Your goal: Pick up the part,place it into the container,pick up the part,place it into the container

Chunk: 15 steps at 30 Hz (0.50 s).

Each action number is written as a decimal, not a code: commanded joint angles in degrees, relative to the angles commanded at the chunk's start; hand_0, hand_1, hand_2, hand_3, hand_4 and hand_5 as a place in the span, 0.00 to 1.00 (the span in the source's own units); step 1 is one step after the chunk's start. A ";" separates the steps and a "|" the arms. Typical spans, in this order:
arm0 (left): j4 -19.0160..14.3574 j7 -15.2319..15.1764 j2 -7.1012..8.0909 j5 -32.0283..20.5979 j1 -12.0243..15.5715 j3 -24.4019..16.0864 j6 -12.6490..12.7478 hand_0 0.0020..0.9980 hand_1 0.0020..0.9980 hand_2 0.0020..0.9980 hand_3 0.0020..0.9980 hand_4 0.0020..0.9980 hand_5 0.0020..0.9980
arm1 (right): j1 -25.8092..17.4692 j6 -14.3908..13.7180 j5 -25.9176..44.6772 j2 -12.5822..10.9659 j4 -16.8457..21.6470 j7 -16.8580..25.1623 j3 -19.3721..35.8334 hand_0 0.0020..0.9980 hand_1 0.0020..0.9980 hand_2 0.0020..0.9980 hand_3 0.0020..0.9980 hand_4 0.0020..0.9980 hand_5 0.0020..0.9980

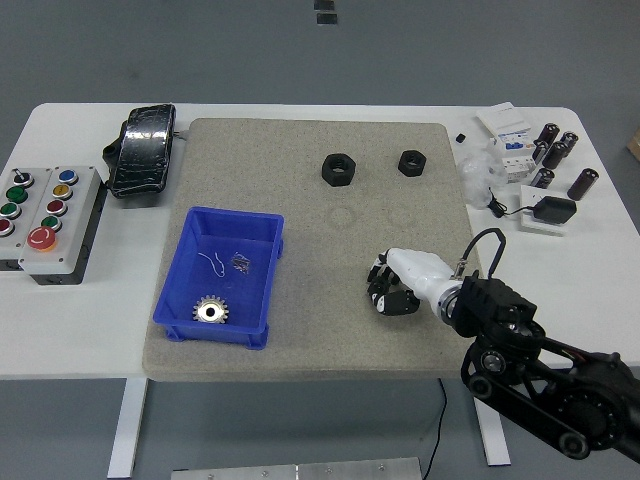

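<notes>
Your right hand (392, 286) has its fingers curled around the small black gear (378, 290) on the mat (310, 330).

At 9 o'clock from that hand, well apart, you see the blue container (190, 300) holding a silver gear (210, 311) near its front wall and a few small bits toward the back. Two black nuts (338, 168) lie at 12 o'clock from the hand.

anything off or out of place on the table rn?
Nothing stands out. The blue bin sits flat on the grey mat with a silver gear inside; two black nuts lie at the mat's far side. The right hand covers a small black gear.
</notes>
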 joint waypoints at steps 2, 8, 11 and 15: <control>0.00 -0.01 0.00 -0.05 -0.02 0.04 -0.02 0.66 0.60 0.56 0.62 0.64 0.43 | 0.15 -0.67 -0.16 -0.11 0.15 0.32 0.09 0.33 0.51 0.41 0.49 0.45 0.03; 0.00 0.04 -0.04 -0.05 -0.03 0.09 -0.09 0.66 0.60 0.56 0.62 0.64 0.43 | 2.53 -3.78 0.72 0.09 0.60 2.77 1.47 0.32 0.51 0.40 0.48 0.42 0.02; 0.00 0.12 -0.05 0.06 0.00 0.08 -0.16 0.66 0.60 0.56 0.62 0.64 0.43 | 5.25 -5.62 1.77 1.52 0.01 4.48 1.04 0.32 0.51 0.39 0.46 0.40 0.02; 0.00 0.19 -0.10 0.17 0.02 0.16 -0.27 0.66 0.60 0.56 0.62 0.64 0.43 | 8.99 -9.42 4.90 5.28 -1.76 8.10 -1.51 0.32 0.51 0.39 0.46 0.40 0.02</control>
